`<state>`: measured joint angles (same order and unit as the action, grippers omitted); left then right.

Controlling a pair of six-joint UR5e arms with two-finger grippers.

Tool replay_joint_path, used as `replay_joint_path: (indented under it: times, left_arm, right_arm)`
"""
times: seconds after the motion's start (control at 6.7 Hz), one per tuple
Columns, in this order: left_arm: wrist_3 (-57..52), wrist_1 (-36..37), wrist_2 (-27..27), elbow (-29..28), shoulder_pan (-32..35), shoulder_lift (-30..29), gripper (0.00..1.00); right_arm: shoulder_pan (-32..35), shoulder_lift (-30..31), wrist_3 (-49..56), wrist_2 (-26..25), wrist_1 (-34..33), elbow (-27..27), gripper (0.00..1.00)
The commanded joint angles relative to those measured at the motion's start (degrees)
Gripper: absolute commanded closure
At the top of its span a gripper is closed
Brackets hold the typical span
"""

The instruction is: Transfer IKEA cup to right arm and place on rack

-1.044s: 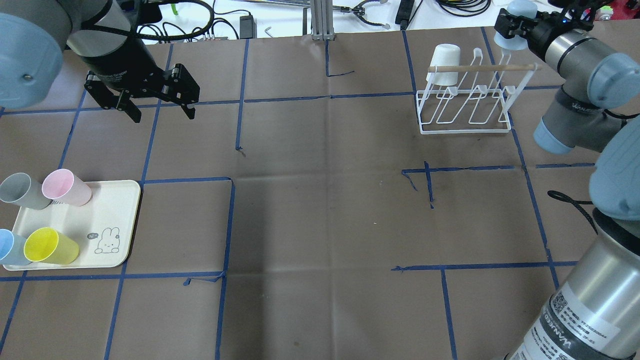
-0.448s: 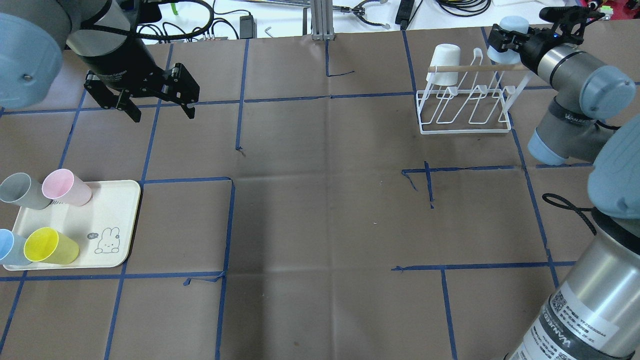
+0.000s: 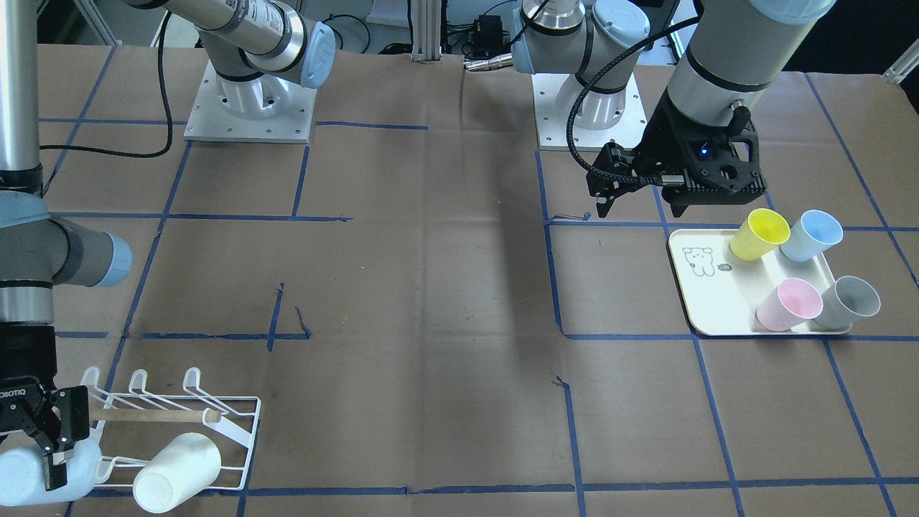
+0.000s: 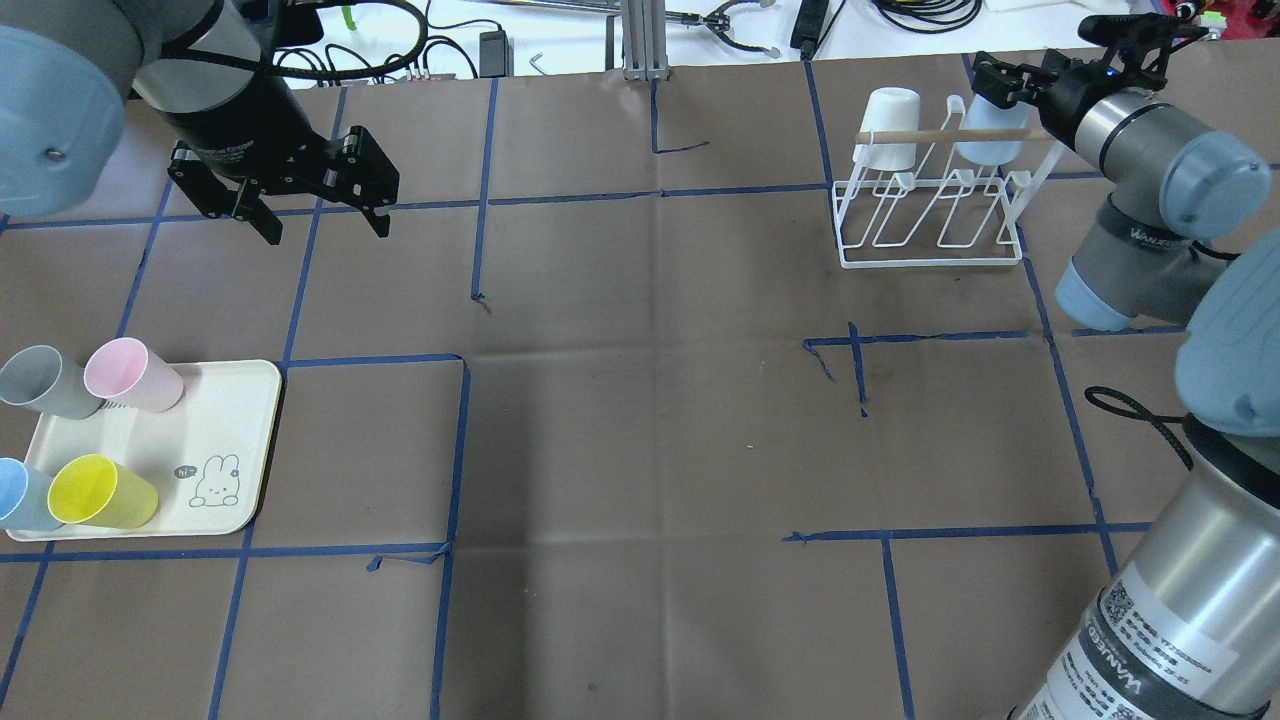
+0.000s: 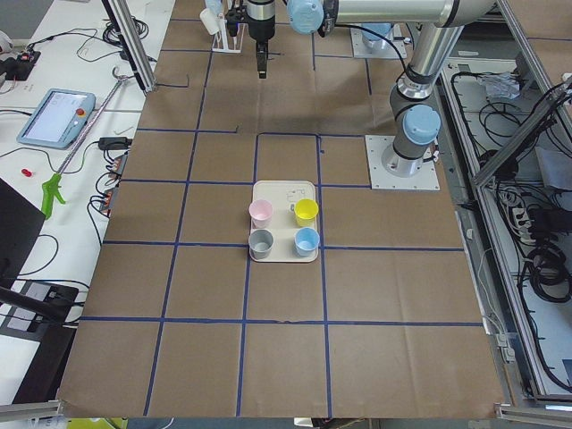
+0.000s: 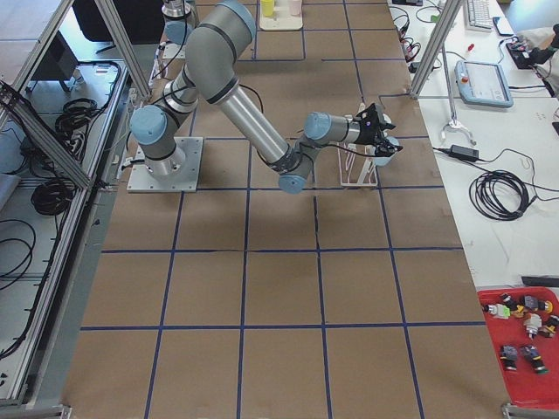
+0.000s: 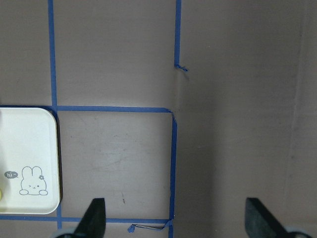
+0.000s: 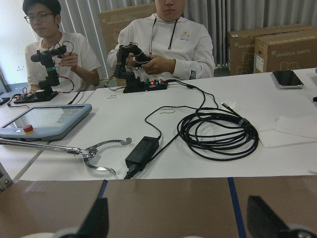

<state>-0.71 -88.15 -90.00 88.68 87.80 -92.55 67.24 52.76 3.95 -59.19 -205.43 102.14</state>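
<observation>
Whereas a second ago the right claw (image 4: 988, 82) carried the pale blue cup (image 4: 985, 145) high above the rack's far right corner, its fingers now stand wide apart with nothing between them. The wrist view shows only tabletop through the gap. Just below the claw, the cup hangs on the rack (image 4: 930, 263), over a prong at its right end and behind the wooden dowel (image 4: 930, 135), lower than it was before. A white cup (image 4: 890, 125) hangs the same way at the rack's left end, with free prongs between the two.

That reads as this cup's placing being done: the handover is finished and the cup released. The right arm probably need only back away from the rack without knocking it.

Far to the left of the rack, the left claw (image 4: 327, 232) hovers over the tabletop, fingers likewise spread and empty, where it was a second ago. Further from the rack still, a tray (image 4: 240, 420) holds four more cups, so another round looks likely.
</observation>
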Motion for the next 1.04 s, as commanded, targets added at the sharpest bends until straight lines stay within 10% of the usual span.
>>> replay_joint_path:
  times: [0.0,0.45,0.9]
  left_arm:
    - [0.0,0.09,0.0,0.0,0.0,-0.09,0.01]
    - [0.0,0.0,0.0,0.0,0.0,-0.09,0.01]
    - [0.0,0.0,0.0,0.0,0.0,-0.09,0.01]
  right_arm:
    - [0.0,0.5,-0.08,-0.05,0.3,-0.18,0.0]
    - [0.17,7.06,0.18,-0.93,6.76,-0.63,0.0]
    - [0.7,19.01,-0.17,-0.93,29.14,-0.28,0.0]
